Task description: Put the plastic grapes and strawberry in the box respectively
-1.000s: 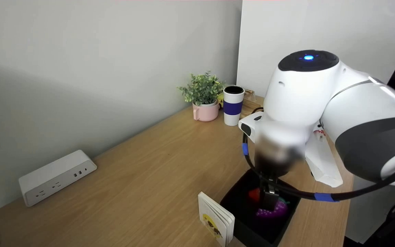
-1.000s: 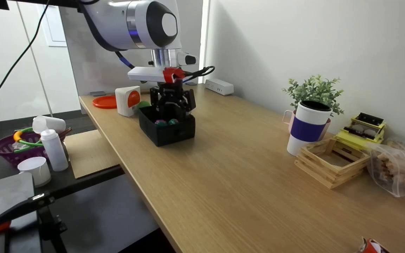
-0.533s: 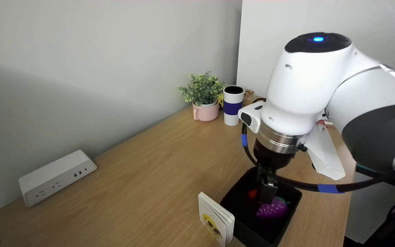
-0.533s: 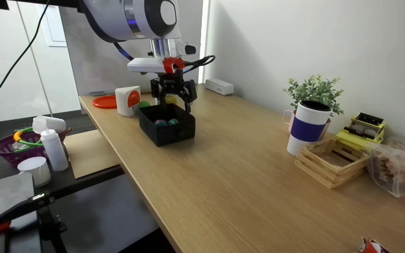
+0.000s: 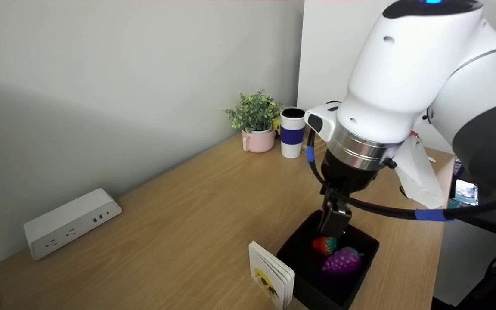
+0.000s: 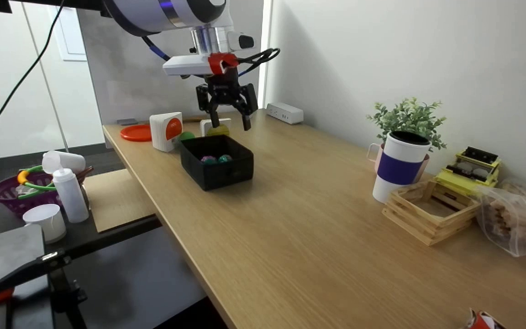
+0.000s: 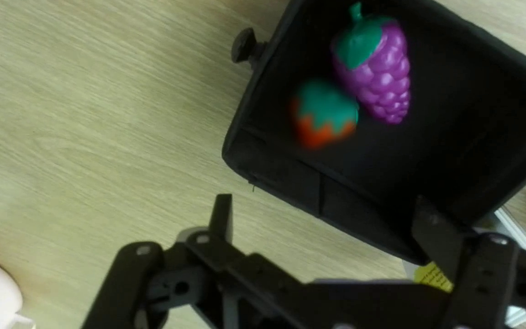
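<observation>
In the black box (image 7: pixel 468 105) lie both fruits, close beside each other. The plastic grapes (image 7: pixel 384 80) form a purple bumpy cluster with a green top, and an exterior view shows the grapes (image 5: pixel 342 261) on the box floor. Beside them the small red strawberry (image 7: pixel 321 116) has a green leafy cap; the strawberry (image 5: pixel 322 244) sits just under the arm in an exterior view. My gripper (image 6: pixel 231 126) hangs above the box (image 6: pixel 228 172), clear of its rim. Its jaws stand wide apart with nothing between them, and neither fruit is touched.
A small board book (image 5: pixel 269 275) stands upright against the box's side. A white block with a red circle (image 6: pixel 166 131) and a red plate (image 6: pixel 135 133) are near the table edge. Along the wall are a power strip (image 5: pixel 73 224), a potted plant (image 5: pixel 256 114) and a tumbler (image 6: pixel 402 164).
My gripper has risen up out of the box, with its jaws staying open. Strawberry and grapes have stayed in the box and now show more fully.
</observation>
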